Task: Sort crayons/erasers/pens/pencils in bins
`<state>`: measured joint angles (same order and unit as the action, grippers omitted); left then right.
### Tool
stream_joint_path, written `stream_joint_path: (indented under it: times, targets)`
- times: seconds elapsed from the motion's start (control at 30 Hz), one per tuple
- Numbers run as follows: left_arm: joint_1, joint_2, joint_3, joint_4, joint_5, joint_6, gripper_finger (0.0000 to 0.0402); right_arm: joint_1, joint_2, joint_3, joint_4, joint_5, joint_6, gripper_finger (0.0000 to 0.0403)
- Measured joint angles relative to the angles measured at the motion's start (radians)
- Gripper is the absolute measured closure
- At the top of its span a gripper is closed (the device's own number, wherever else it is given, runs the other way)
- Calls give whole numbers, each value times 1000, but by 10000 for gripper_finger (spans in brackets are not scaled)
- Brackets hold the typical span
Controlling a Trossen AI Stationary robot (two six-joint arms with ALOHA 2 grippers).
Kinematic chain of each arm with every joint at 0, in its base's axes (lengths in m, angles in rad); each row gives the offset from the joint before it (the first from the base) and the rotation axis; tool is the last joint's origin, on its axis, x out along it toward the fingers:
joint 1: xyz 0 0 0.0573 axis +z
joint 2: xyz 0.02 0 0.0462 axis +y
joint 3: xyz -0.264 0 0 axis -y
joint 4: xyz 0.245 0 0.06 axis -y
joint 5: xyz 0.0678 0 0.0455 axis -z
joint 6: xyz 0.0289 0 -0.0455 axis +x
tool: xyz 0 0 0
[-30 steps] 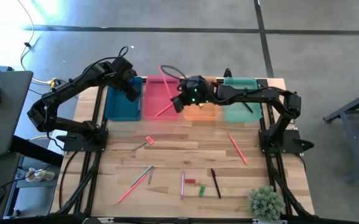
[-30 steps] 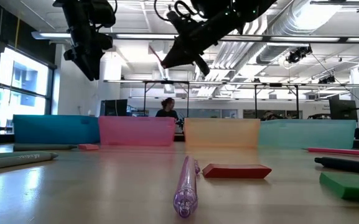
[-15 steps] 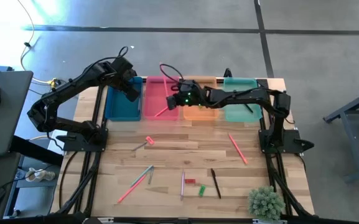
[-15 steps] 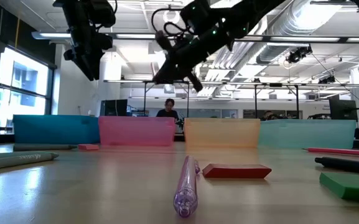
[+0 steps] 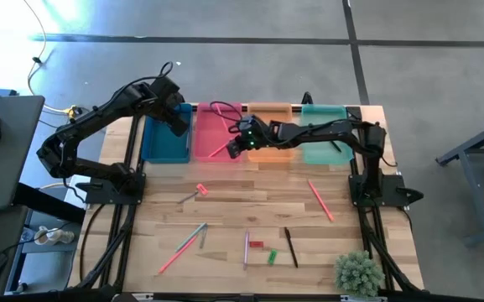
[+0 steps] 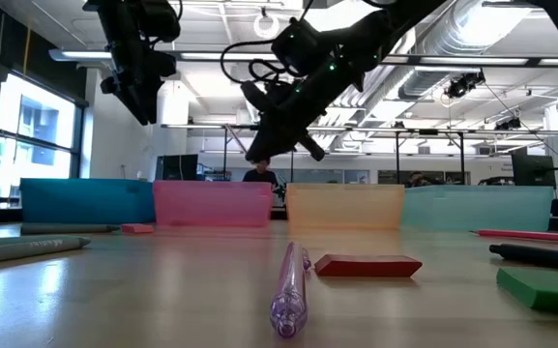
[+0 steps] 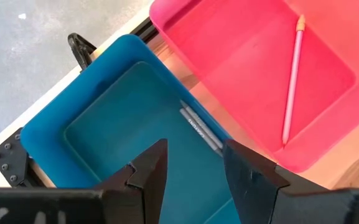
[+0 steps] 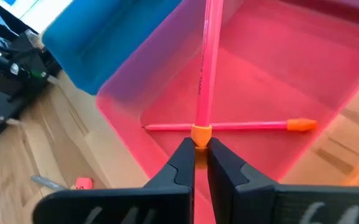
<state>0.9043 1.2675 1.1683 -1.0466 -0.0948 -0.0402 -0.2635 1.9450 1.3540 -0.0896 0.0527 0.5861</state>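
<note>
Right gripper [image 8: 196, 163] over pink bin [image 8: 135, 99]
Jaws clamped on pink pencil [image 8: 205, 62]; left gripper [image 7: 191, 168] jaws apart over teal bin [image 7: 55, 130].

A light wooden table [image 5: 250, 201] stands on a grey floor. A small green potted plant [image 5: 358, 273] sits at one corner of the tabletop. Beside the table, a dark laptop [image 5: 2, 151] rests on a separate surface.
</note>
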Motion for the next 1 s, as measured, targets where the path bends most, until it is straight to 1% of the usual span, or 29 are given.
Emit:
stream_joint_path:
  times: [0.2, 0.47, 0.6, 0.9, 1.0]
  targets:
    - [0, 0, 0, 0, 1, 0, 259, 3, 8, 0, -14, -9, -1, 400]
    - [0, 0, 0, 0, 0, 0, 259, 3, 8, 0, -84, -12, 15, 400]
    - [0, 0, 0, 0, 0, 0, 259, 3, 8, 0, -87, -47, 18, 400]
    - [0, 0, 0, 0, -2, 0, 259, 8, 8, 0, -92, -50, 16, 400]
    - [0, 0, 0, 0, -3, 0, 259, 8, 8, 0, -88, -49, 16, 386]
